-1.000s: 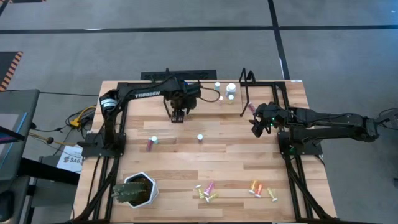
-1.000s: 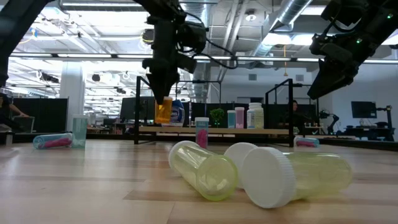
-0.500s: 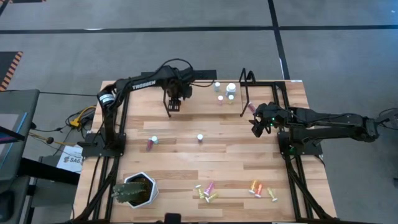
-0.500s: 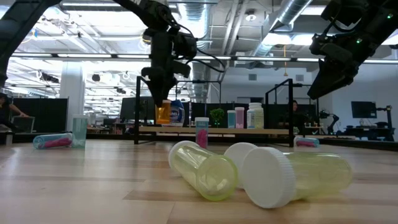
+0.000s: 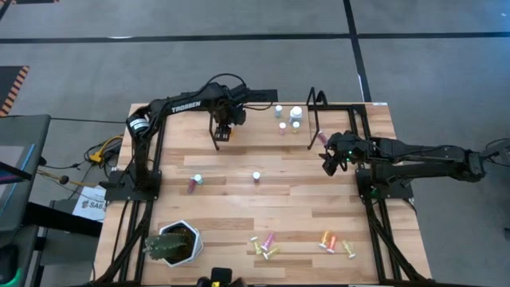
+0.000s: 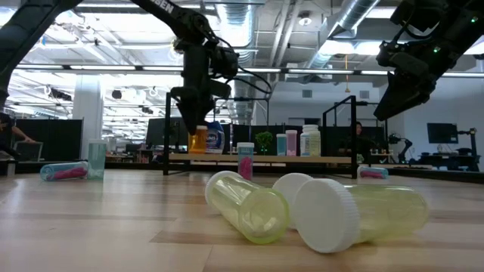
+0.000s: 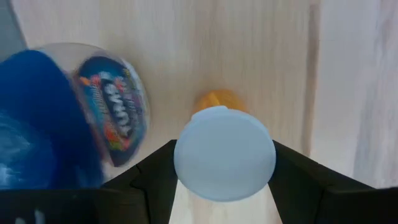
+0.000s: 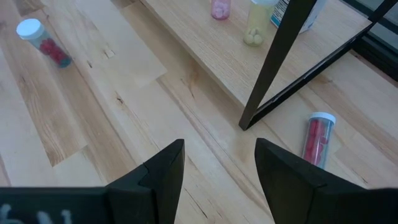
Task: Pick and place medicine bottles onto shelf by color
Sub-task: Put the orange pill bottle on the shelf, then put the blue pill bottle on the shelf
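The left tool grips an orange bottle upright by its white cap, fingers on either side, so that it can go down standing on the shelf. It hangs at the shelf's left end, just beside the wide blue-lidded bottle. The left arm reaches across the far side of the counter, its wrist turned straight down. The right tool hovers with fingers apart and empty near the shelf's right upright, its arm stretched in low from the right, seemingly waiting. A pink bottle lies close by.
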Controlling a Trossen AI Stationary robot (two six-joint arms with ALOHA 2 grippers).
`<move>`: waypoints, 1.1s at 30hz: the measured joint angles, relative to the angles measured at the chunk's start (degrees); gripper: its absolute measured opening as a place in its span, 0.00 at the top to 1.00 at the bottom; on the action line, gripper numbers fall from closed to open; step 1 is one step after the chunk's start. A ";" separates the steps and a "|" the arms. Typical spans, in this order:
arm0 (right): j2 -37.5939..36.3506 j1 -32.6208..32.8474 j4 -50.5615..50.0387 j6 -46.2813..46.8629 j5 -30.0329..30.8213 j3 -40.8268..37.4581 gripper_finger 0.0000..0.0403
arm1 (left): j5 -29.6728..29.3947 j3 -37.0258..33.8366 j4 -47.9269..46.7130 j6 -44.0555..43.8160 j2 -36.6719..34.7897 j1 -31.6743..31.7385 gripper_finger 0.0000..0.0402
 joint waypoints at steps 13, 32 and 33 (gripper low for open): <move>0.01 -0.01 0.00 0.01 0.00 0.00 0.46 | 1.00 -0.02 0.56 -1.09 0.17 1.95 0.44; 0.02 0.00 -0.02 -0.02 0.00 0.00 0.46 | 3.48 15.06 -13.56 -2.78 -1.21 -3.10 0.33; 0.02 0.01 -0.02 0.00 0.00 0.00 0.46 | 4.80 15.06 -14.13 -4.83 -1.81 -3.86 0.33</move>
